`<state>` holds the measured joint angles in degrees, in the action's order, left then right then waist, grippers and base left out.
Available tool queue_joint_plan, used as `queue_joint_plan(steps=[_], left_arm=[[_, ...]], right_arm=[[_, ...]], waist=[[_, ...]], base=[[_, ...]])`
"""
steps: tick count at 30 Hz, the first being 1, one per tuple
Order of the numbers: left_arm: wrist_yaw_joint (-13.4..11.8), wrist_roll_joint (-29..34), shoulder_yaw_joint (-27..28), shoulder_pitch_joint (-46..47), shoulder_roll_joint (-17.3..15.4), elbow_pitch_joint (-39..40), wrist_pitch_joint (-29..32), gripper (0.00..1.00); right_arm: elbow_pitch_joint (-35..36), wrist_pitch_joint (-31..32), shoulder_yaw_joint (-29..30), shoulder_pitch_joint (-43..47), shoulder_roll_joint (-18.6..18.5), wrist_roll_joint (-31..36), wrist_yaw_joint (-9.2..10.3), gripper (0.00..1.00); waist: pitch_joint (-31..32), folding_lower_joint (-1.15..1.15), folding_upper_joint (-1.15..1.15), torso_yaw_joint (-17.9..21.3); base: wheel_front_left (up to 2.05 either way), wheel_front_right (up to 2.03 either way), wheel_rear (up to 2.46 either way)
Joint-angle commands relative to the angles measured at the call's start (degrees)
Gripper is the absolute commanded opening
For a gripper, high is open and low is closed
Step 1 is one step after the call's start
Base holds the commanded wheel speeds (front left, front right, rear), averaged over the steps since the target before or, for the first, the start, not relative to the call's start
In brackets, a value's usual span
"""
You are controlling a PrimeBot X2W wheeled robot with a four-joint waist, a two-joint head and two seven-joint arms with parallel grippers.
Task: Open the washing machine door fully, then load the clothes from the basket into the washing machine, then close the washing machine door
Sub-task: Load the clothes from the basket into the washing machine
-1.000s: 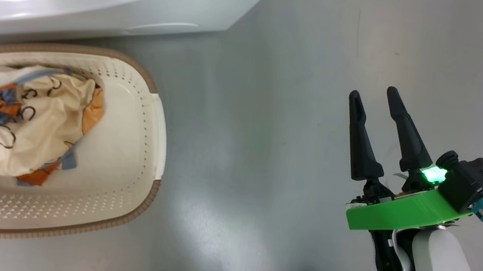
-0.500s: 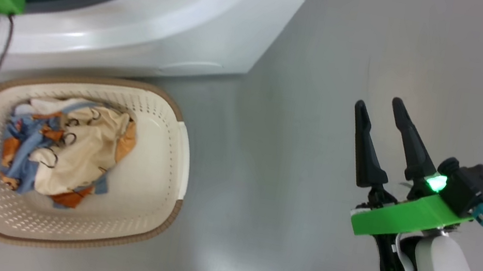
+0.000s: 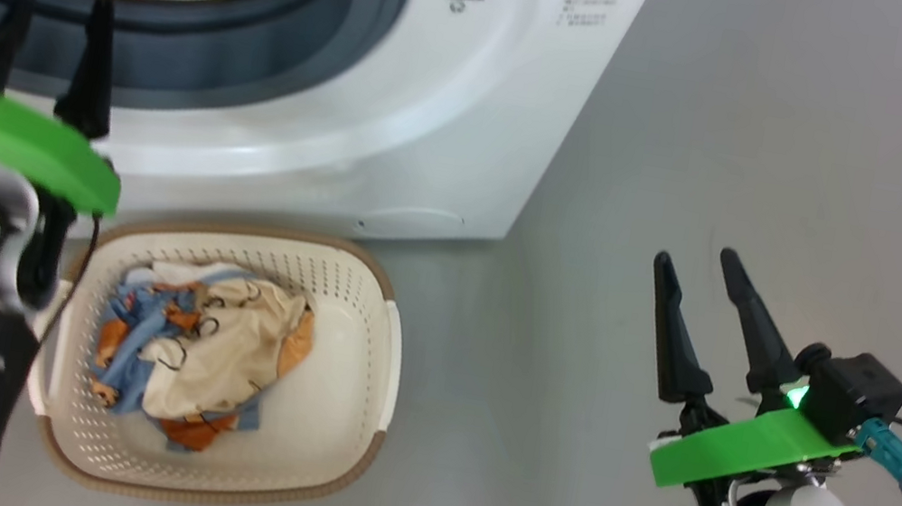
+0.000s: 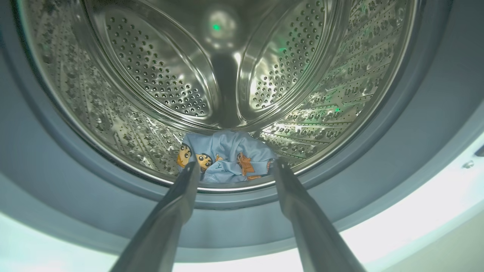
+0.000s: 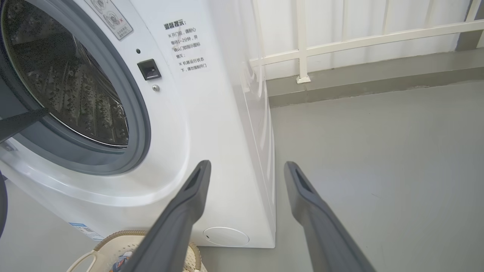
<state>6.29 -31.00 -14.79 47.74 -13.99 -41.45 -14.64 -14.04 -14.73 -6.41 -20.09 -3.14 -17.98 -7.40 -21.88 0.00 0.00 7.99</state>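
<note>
The washing machine stands with its round opening uncovered; its door is out of view. A light-blue printed piece of the clothes lies at the front of the steel drum. My left gripper hovers open and empty just outside the grey gasket, pointing into the drum. The basket sits on the floor against the machine's front and holds blue and cream clothes. My right gripper hangs open and empty over bare floor, to the right of the basket.
A round cover and a blue label sit low on the machine's front. A white railing runs along the wall behind. Grey floor stretches to the machine's right.
The head camera has moved, so the drum opening and my left arm have come into the picture. Both grippers keep the same spread.
</note>
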Motion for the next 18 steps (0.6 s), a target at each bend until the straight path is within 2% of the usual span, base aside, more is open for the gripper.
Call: queue_joint_plan(steps=[1,18], left_arm=[[-0.4,0.3,2.3,-2.3,-2.4,3.0,-0.3,1.0],[-2.8,3.7,8.5,-27.2,0.8,23.6,-0.4,1.0]], right_arm=[[0.8,-0.3,-1.1,1.5,0.2,0.5,-0.09,1.0],[-0.3,-0.3,-1.5,6.3,-2.6,-2.0,-0.09,1.0]], waist=[[4.3,0.0,0.0,-2.3],[14.5,0.0,0.0,-5.4]], base=[[0.0,0.0,0.0],[0.0,0.0,0.0]])
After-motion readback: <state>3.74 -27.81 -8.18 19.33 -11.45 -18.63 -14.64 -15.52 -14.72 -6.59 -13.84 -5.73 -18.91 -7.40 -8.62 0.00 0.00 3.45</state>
